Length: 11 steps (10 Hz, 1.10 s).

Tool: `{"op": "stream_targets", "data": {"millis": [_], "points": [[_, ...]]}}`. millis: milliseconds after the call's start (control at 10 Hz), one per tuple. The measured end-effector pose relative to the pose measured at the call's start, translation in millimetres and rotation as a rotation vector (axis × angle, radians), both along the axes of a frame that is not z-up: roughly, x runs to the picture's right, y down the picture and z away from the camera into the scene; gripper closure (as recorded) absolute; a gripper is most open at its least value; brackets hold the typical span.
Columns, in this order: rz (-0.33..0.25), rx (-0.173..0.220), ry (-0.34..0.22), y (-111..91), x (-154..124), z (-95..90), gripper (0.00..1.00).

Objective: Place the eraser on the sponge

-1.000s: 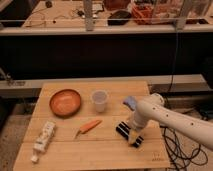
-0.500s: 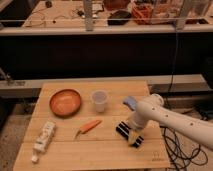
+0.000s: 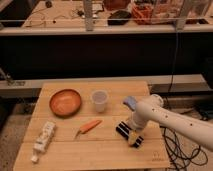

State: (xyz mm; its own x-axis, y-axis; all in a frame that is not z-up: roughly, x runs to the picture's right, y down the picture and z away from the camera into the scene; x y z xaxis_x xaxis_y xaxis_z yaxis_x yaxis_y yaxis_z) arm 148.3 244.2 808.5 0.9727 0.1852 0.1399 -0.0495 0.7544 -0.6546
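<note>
Eraser [image 3: 122, 130] lies on the table [image 3: 100, 147], jaws spread open at its middle, sponge [image 3: 129, 101] just behind

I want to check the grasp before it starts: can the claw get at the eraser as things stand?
Probably yes. The claw hangs open right at the eraser, and nothing lies between them; the carrot sits apart to the left.

Wooden table in a dim workshop
The light wooden table [image 3: 100, 150] stands on a grey floor [image 3: 12, 136]; behind it a pale rail [image 3: 50, 31] crosses a dark recess, with a cluttered workbench [image 3: 55, 12] beyond.
</note>
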Motion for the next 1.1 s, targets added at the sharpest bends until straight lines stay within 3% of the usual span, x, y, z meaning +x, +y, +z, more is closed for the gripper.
{"op": "stream_targets", "data": {"millis": [700,1100], "points": [[-0.005,0.004,-0.004,3.3,-3.0,2.2,0.20],[-0.005,0.006,-0.004,5.3,-4.3,3.5,0.28]]}}
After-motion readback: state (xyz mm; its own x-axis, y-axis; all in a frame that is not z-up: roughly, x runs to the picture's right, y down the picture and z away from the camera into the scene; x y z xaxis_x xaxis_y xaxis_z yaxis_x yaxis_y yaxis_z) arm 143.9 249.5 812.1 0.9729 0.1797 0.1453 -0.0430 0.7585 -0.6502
